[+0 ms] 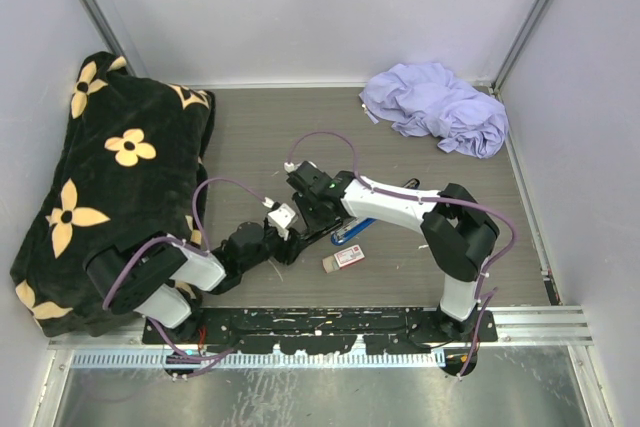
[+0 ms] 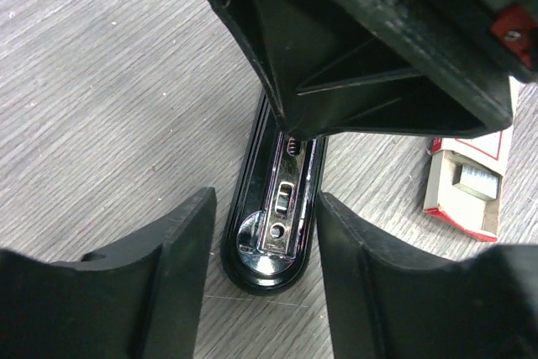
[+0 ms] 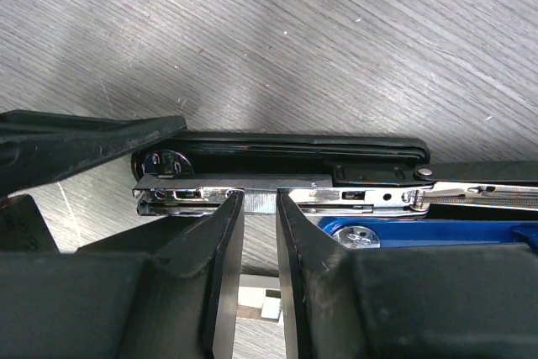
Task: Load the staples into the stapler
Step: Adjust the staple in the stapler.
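Black left jaws straddle the stapler [image 2: 273, 237], wide; right jaws pinch a staple strip [image 3: 262, 203].

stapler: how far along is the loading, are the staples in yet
Done: the stapler lies open, metal channel exposed; the box of staples is open too. In hand: the right tool pinches a strip of staples at the channel; the left tool straddles the stapler's end, open. Left: seat the strip, let go, close the stapler.

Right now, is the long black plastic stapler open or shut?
Open: the long black plastic stapler has its chrome staple channel lying bare, with no cover over it, in both wrist views.
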`<action>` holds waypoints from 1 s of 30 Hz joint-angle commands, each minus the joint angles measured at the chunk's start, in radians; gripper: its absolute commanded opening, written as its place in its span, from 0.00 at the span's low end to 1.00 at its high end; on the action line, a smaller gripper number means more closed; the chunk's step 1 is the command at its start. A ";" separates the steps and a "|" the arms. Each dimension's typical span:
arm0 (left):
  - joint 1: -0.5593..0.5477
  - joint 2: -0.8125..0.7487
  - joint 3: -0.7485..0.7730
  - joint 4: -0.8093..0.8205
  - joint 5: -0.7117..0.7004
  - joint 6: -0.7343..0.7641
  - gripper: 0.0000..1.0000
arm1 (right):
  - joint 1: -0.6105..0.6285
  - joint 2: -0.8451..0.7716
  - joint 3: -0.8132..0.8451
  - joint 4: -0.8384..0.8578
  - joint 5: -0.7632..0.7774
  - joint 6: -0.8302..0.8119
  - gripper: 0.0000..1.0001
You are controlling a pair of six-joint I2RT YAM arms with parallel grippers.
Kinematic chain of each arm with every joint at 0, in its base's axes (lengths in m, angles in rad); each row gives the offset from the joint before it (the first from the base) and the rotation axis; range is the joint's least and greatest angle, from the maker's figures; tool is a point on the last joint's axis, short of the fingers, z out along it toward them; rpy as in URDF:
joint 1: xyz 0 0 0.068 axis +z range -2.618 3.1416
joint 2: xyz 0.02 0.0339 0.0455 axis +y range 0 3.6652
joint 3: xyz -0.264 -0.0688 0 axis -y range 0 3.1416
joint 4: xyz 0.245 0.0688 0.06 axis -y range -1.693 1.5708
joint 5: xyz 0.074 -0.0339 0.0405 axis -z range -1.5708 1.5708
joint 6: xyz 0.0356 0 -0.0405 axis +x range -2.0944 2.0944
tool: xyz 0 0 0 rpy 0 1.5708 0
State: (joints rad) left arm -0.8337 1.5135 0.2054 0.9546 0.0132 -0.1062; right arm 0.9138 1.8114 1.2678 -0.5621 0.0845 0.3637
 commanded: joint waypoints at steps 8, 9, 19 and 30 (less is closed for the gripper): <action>-0.004 -0.125 0.015 -0.070 0.035 0.058 0.42 | -0.007 -0.067 0.050 -0.024 0.001 -0.012 0.28; -0.004 -0.123 0.017 -0.074 0.038 0.056 0.42 | -0.009 -0.069 0.049 -0.024 0.000 -0.013 0.28; -0.004 -0.063 0.047 -0.089 0.051 0.068 0.48 | -0.010 -0.087 0.048 -0.030 -0.007 -0.014 0.28; -0.005 -0.050 0.055 -0.098 0.070 0.069 0.30 | -0.010 -0.045 0.049 -0.019 -0.054 -0.021 0.28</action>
State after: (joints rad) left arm -0.8360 1.4548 0.2302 0.8322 0.0681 -0.0570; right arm 0.9073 1.7790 1.2812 -0.5961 0.0502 0.3569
